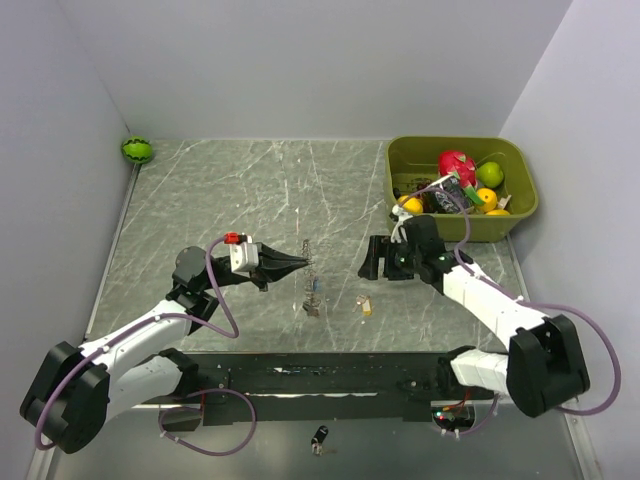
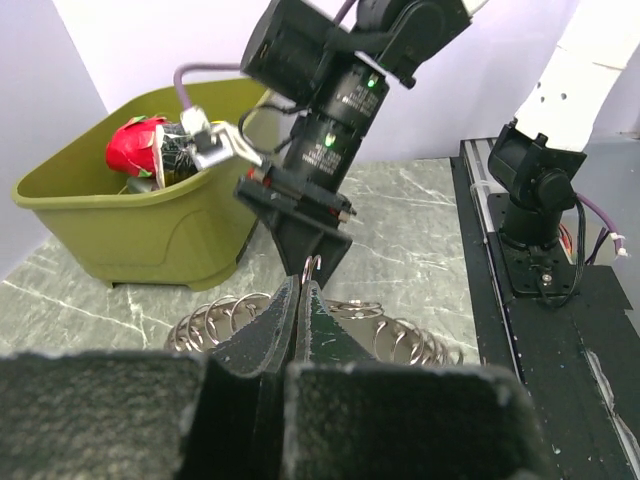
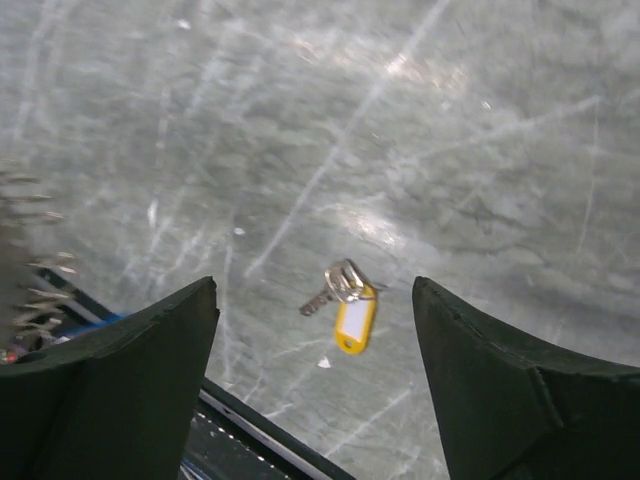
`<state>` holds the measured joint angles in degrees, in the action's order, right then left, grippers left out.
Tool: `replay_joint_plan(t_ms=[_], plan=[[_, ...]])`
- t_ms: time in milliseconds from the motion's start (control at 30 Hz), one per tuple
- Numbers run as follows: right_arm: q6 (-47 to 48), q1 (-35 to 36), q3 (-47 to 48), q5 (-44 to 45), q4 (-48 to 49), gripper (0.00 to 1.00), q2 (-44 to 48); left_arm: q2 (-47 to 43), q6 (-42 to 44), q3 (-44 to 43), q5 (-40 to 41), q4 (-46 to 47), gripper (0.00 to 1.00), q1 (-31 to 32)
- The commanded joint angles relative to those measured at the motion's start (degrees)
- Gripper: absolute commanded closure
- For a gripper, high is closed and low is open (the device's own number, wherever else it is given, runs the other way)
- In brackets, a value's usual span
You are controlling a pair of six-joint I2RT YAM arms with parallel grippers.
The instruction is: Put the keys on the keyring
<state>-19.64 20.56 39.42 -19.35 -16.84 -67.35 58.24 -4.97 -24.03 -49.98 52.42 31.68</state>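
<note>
Table (image 1: 220,200): grey marble-look top, pale veins.
- Far-L corner: sm. green striped ball (image 1: 137,150).
- Far-R: olive bin (image 1: 455,143), toy fruit inside.
- Centre: lower end of the hanging keyring; just R of it, yellow-tag key (image 3: 352,315), lying flat.
- Keyring (image 1: 308,258): held up in shut L gripper; off the table.
- Near edge: black base rail (image 1: 330,380); black fob (image 1: 319,437).
</note>
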Motion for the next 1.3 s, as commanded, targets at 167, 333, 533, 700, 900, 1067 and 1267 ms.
replay_joint_plan(t_ms=[167,333,533,700,900,1067,1267], plan=[[-5.1,0.6,1.5,2.6,-2.5,0.25,-6.5,-1.7,1.7,-1.8,-1.2,1.9,0.99,-0.2],[-6.2,0.8,1.4,2.4,-3.1,0.32,-8.3,-2.2,2.3,-1.7,-0.9,1.4,0.99,-0.2],[-6.6,1.2,1.5,2.0,-3.4,0.43,-11.3,-1.6,1.9,-1.7,-1.1,1.8,0.99,-0.2],[-7.0,1.2,1.6,3.3,-4.0,0.45,-14.6,-1.6,2.1,-1.9,-1.0,1.0,0.99,-0.2],[-7.3,1.2,1.5,1.9,-3.3,0.48,-16.1,-1.2,2.5,-2.2,-1.0,0.7,0.99,-0.1],[-7.6,1.3,1.0,-0.2,-2.3,0.51,-17.2,-0.5,2.2,-2.3,-1.3,1.1,0.99,-0.1],[-7.3,1.4,1.3,-0.6,-3.3,0.52,-16.9,-0.7,2.5,-2.2,-0.9,0.7,0.99,-0.2]])
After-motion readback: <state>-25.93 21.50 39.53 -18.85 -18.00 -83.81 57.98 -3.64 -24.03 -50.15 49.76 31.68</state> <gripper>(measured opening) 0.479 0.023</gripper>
